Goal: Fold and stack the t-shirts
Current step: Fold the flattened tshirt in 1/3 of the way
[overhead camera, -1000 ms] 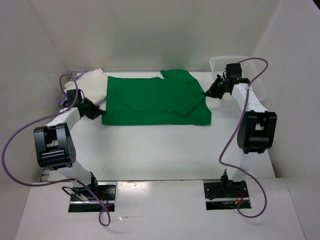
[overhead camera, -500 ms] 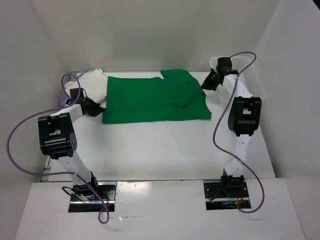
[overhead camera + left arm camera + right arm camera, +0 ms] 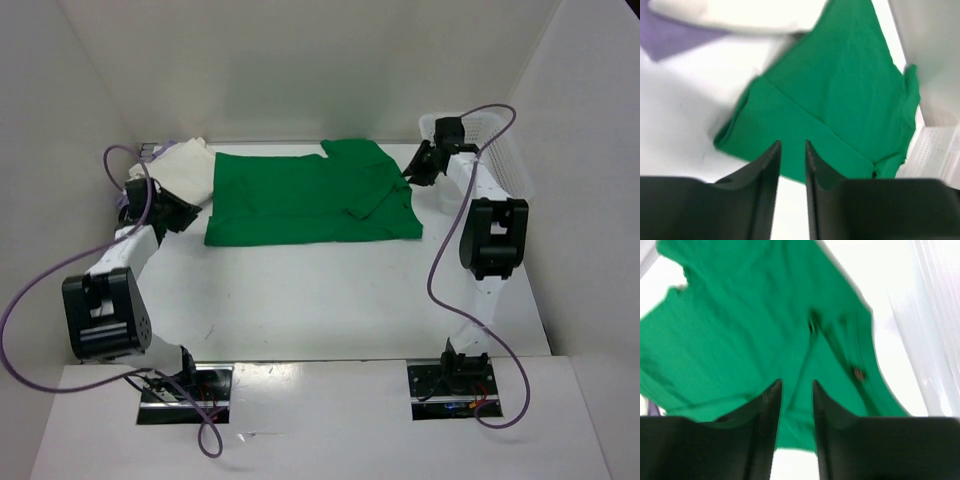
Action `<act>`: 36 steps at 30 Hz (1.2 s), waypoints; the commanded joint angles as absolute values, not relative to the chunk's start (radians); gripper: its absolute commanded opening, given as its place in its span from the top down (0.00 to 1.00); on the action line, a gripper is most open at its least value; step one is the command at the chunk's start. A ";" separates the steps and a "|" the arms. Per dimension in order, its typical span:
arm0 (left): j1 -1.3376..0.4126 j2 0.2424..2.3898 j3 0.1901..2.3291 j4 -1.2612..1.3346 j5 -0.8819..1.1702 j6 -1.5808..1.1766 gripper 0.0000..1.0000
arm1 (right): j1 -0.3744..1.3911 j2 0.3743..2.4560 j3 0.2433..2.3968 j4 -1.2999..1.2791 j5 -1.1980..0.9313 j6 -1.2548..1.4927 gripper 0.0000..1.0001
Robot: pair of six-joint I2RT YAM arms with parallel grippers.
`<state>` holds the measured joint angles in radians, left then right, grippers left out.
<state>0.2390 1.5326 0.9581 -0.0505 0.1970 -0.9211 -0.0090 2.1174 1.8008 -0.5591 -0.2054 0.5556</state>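
– At the far left corner of the table (image 3: 330, 290), what lies there?
– The cream shirt (image 3: 190, 165), bunched up. The lavender shirt (image 3: 150, 152) peeks out at its left edge; in the left wrist view the cream shirt (image 3: 740, 12) overlaps the lavender shirt (image 3: 670, 37).

– And the left gripper (image 3: 185, 213)?
– It sits just near of the cream shirt, at the left near corner of the green shirt (image 3: 300, 200). From its own camera the left gripper (image 3: 792, 145) shows its fingers a little apart, with nothing between them. I cannot tell whether they touch the cloth.

– How does the green shirt lie?
– Spread flat across the far half of the table, between the two grippers. It lies just right of the cream one, and a flap is folded over on its right part.

– Then the right gripper (image 3: 413, 172)?
– At the green shirt's far right edge. Its wrist camera shows the right gripper (image 3: 796, 385) with the fingers parted and a clear gap, nothing held, and the green shirt (image 3: 740, 315) below.

– And right of that?
– The white mesh basket (image 3: 495, 140), against the right wall, just beside the right arm.
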 commanded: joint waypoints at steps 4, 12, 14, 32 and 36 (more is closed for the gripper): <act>0.244 1.417 0.769 -0.048 0.206 -0.894 0.74 | -0.003 1.771 1.470 -0.453 -0.198 0.554 0.97; 0.244 1.525 0.749 -0.023 0.253 -0.917 0.66 | -0.003 1.618 1.131 -0.402 -0.196 0.563 0.98; 0.244 1.566 0.758 -0.023 0.253 -0.926 0.65 | -0.012 1.609 1.092 -0.393 -0.196 0.563 0.90; 0.244 1.712 0.796 0.063 0.255 -0.974 0.88 | -0.055 1.721 0.993 -0.241 -0.097 0.764 0.52; 0.244 1.712 0.796 0.054 0.255 -0.962 0.99 | -0.055 1.730 0.969 -0.197 -0.055 0.801 0.53</act>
